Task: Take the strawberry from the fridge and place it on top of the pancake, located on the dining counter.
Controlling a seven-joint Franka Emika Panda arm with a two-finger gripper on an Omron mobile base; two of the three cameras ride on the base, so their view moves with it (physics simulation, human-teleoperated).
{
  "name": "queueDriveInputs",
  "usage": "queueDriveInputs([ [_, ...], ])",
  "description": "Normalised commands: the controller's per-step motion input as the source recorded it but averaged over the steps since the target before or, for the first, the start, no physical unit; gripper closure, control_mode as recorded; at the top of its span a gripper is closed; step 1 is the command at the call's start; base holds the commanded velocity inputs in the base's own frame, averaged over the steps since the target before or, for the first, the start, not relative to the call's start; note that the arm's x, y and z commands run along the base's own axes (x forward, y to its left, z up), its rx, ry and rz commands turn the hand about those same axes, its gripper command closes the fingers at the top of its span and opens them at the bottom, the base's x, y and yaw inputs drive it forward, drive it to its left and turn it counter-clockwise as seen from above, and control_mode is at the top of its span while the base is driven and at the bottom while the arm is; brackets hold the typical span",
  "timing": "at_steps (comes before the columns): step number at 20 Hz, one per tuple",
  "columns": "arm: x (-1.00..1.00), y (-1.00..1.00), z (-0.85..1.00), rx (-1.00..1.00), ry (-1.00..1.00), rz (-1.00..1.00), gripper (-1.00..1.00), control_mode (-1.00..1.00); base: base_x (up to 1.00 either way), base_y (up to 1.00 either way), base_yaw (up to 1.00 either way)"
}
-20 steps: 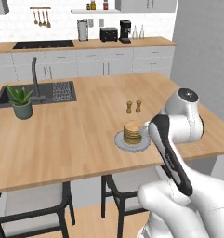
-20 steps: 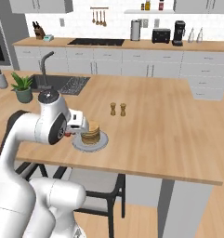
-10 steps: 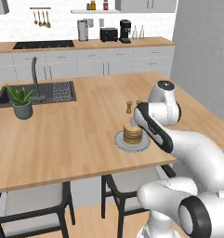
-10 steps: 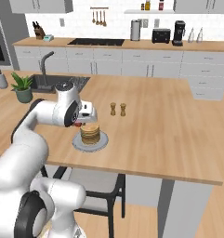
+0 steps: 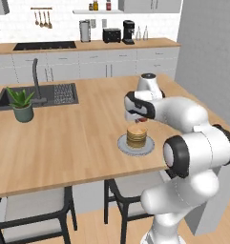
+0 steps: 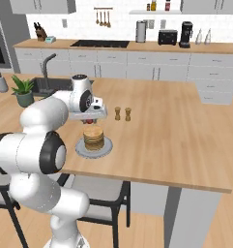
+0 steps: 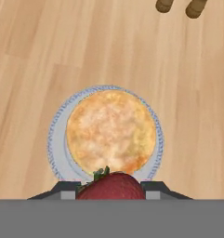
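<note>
The pancake (image 5: 136,136) is a tan stack on a round grey plate (image 5: 122,143), near the front edge of the light-wood dining counter (image 5: 73,138). My gripper (image 5: 141,119) hangs just above and slightly behind the stack, shut on the dark-red strawberry (image 5: 143,120). From the right side, the gripper (image 6: 91,119) and strawberry (image 6: 91,121) sit over the pancake (image 6: 94,138). Looking down from the hand, the strawberry (image 7: 111,187) is clamped between the fingertips (image 7: 62,190), with the pancake (image 7: 111,132) and plate (image 7: 55,144) straight below. The fridge is out of view.
Two small wooden shakers (image 6: 123,114) stand just behind the plate. The dark sink (image 5: 40,95) with its faucet (image 5: 36,78) and a potted plant (image 5: 22,104) lie to the left. Stools (image 5: 30,209) sit under the counter's front edge.
The arm has swung up from beside the plate and carried the strawberry forward, so the hand now hangs over the pancake. The jaws have kept their grip.
</note>
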Motion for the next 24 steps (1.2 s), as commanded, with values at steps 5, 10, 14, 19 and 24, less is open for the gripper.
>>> queueDriveInputs([
  [5,0.44,0.0,-0.39,0.04,0.0,0.13,1.0,-1.0,0.0,0.0,0.0],
  [10,0.27,0.0,-0.61,0.0,0.08,0.11,1.0,-1.0,0.0,0.0,0.0],
  [14,0.0,0.01,-0.48,0.0,0.06,0.09,1.0,-1.0,0.0,0.0,0.0],
  [19,0.0,0.0,-0.06,0.0,0.0,0.06,1.0,-1.0,0.0,0.0,0.0],
  [24,0.0,0.0,0.0,0.0,0.0,0.05,1.0,-1.0,0.0,0.0,0.0],
])
